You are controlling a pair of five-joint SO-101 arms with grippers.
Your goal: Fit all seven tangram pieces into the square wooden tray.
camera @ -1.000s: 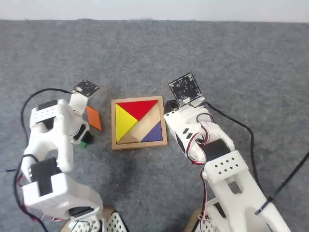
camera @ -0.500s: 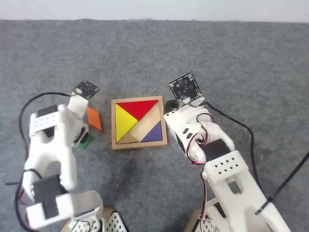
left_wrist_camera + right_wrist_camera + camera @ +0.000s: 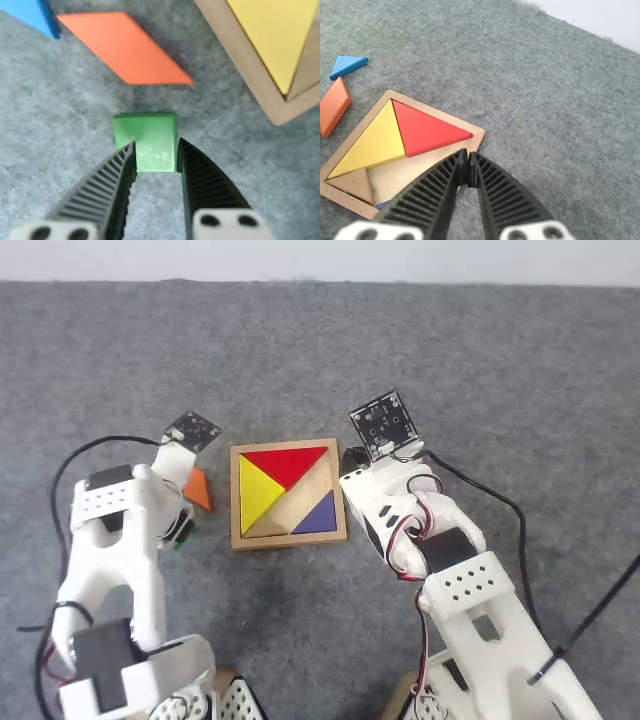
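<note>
Item: square wooden tray [image 3: 288, 541], flat on grey carpeted table [image 3: 500, 370], between the two arms; contents: large red triangle [image 3: 288, 465] along the far side, large yellow triangle [image 3: 256, 490] along the side facing the left arm, purple triangle [image 3: 320, 515] in the near corner by the right arm, small plain-wood triangle [image 3: 265, 527] in the near corner by the left arm; bare wood showed between them

Loose pieces on the carpet, all on the left arm's side of the tray: orange parallelogram [image 3: 125, 47], just beside the tray rim but apart from it; green square [image 3: 146, 140], close to the parallelogram and not touching it; blue triangle [image 3: 347, 65], beyond the parallelogram

Left gripper [image 3: 156, 145]: jaws parted to less than the width of the green square, left tip over its near left part, right tip at its right edge; whether they touched the piece could not be told; nothing lifted

Right gripper [image 3: 468, 160]: jaws closed tip to tip, nothing between them; poised above the tray's rim near the red triangle's point
</note>
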